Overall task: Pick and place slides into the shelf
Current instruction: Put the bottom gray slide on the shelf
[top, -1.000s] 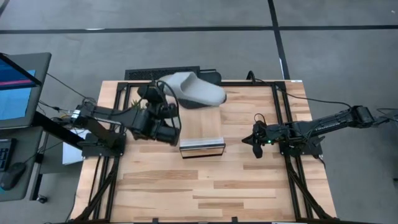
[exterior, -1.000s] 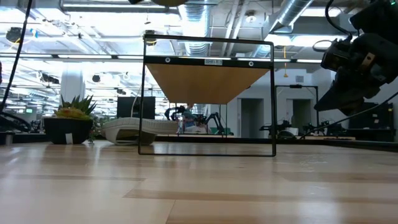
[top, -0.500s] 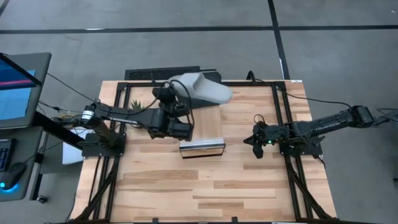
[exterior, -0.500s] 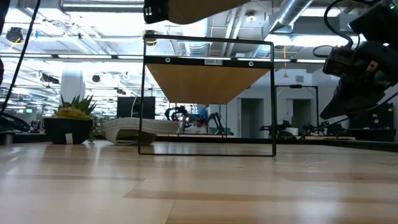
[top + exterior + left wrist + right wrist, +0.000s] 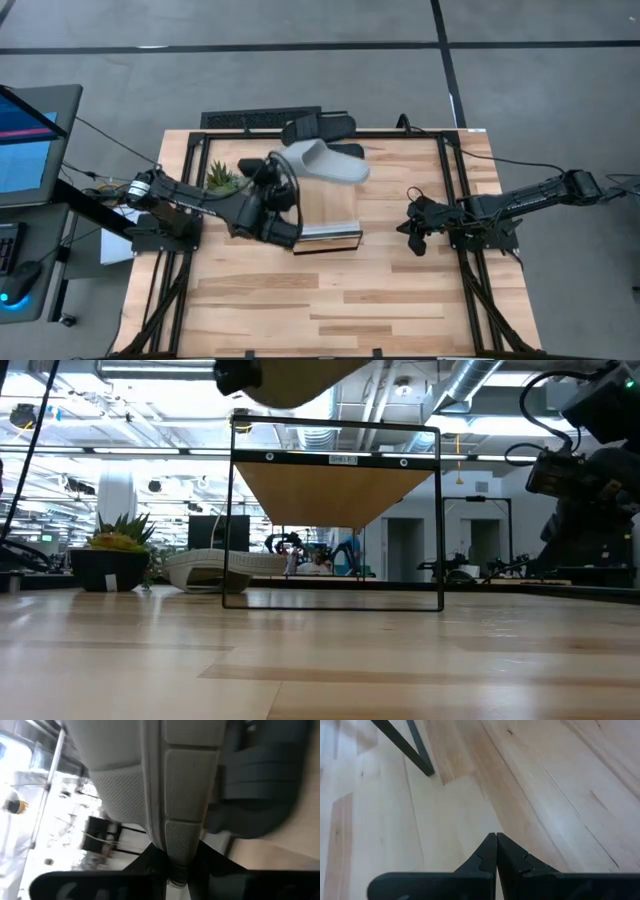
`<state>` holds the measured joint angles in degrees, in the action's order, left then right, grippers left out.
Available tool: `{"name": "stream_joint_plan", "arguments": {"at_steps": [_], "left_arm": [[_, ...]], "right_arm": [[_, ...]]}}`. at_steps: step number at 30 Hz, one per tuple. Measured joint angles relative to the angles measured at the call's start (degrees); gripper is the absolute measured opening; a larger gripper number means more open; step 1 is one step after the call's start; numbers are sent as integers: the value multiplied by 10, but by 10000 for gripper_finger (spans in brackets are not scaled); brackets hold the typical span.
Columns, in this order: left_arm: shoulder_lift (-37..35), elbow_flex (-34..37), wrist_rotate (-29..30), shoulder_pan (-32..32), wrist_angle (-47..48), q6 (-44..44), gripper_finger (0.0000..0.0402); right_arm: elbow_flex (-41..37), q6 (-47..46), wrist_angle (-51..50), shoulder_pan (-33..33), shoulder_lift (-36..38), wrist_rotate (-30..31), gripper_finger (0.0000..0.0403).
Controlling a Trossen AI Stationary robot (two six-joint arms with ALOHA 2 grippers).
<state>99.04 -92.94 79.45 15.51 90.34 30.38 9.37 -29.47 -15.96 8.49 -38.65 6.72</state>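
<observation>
Pale grey-green slide (image 5: 322, 160) hangs from the left tool (image 5: 282, 180), pinched at its toe end, long axis running away from the tool over the back of the shelf (image 5: 327, 238). The shelf sits just beside and below the tool, so the left arm, stretched high above the surface (image 5: 330, 300), is nearer. The right tool (image 5: 412, 233) waits closed, well apart.

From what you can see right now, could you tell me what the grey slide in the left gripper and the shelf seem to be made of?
The grey slide looks like moulded foam or soft rubber, matte: its surface shows fine stippling and pressed panels. The left gripper pinches its edge. The shelf looks like light unfinished wood with visible grain, and its front edge appears to be silvery metal, going by the sheen.
</observation>
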Motion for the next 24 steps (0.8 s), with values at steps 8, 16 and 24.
{"name": "stream_joint_plan", "arguments": {"at_steps": [8,16,24], "left_arm": [[24,63,-49,17,-5,37,25],[23,121,-64,19,-3,87,25],[24,144,-76,19,-3,109,25]], "right_arm": [[0,10,-3,0,0,-9,0],[0,0,-3,0,0,-8,0],[0,-8,-3,0,0,-8,0]]}}
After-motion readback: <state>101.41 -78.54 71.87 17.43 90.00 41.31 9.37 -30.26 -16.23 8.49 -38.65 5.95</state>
